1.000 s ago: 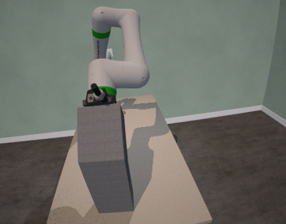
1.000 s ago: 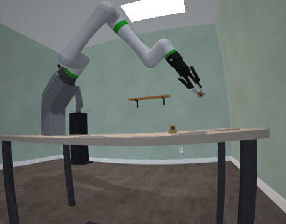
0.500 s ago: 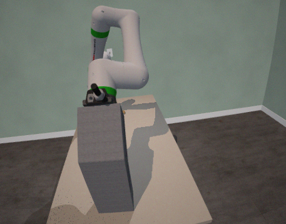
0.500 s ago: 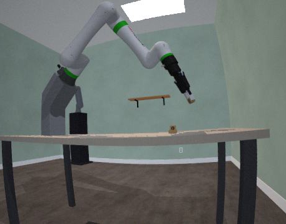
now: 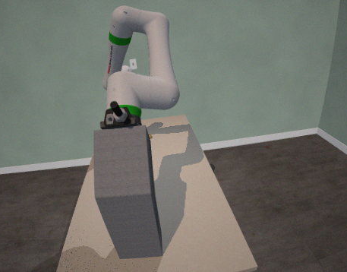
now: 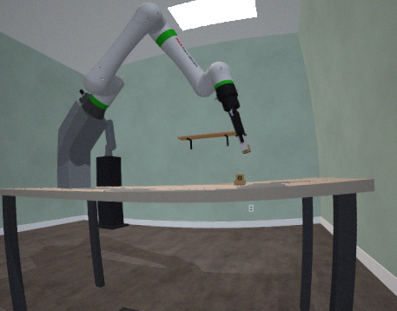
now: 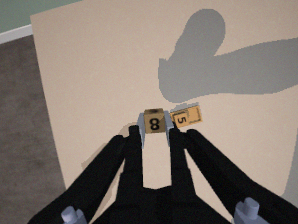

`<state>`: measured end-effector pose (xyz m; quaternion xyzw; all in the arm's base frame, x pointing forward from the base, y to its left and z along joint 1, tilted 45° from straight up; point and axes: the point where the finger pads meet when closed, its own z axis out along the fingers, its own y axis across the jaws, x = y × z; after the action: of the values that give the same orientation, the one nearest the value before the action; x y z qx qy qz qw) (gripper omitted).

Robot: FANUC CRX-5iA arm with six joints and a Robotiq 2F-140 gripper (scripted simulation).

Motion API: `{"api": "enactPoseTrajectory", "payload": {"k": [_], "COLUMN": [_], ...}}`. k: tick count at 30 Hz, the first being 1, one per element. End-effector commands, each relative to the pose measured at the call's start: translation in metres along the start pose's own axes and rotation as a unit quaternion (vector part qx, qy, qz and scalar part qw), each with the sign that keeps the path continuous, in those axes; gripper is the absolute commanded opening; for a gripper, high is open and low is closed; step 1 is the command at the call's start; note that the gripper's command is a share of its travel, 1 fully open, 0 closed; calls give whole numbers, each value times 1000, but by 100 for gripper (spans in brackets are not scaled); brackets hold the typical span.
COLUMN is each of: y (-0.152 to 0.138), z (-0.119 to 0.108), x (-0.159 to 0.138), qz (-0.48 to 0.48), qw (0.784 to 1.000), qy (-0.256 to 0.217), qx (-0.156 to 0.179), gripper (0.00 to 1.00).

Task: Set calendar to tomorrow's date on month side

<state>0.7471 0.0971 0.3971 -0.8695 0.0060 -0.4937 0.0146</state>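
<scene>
My gripper (image 6: 245, 145) (image 7: 154, 119) is shut on a wooden cube (image 6: 247, 150) (image 7: 154, 114), high above the table. The wrist view shows a black 8 on the held cube's face towards the camera; its other digits are unreadable. The wooden tray (image 6: 240, 183) (image 7: 194, 115) stands on the table below, beyond the right finger in the wrist view. The other cube (image 6: 240, 177) (image 7: 180, 119) sits at one end of it, with a 5 on top, turned sideways in the wrist view, and a 0 on the side facing the exterior camera. The month's name is not readable.
The table (image 5: 216, 235) (image 6: 356, 186) (image 7: 65, 55) bears the grey pedestal (image 5: 123, 163) (image 6: 74, 148), which hides the gripper and nearly all of the tray in the top view. A wooden shelf (image 6: 204, 136) is on the wall behind in the exterior view.
</scene>
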Motion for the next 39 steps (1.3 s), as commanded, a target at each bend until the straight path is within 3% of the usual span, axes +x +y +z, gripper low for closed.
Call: {"api": "enactPoseTrajectory", "payload": {"k": [1, 8, 11, 17, 39], "y": [-1, -5, -5, -10, -11], "z": [1, 2, 2, -1, 2], "x": [-31, -85, -86, -125, -131], "qz": [82, 205, 208, 288, 298], "qw": [996, 976, 975, 950, 947], "qy": [-26, -75, -76, -110, -114], "qx": [-7, -20, -21, -35, -39], "gripper": [25, 25, 25, 25, 25]}}
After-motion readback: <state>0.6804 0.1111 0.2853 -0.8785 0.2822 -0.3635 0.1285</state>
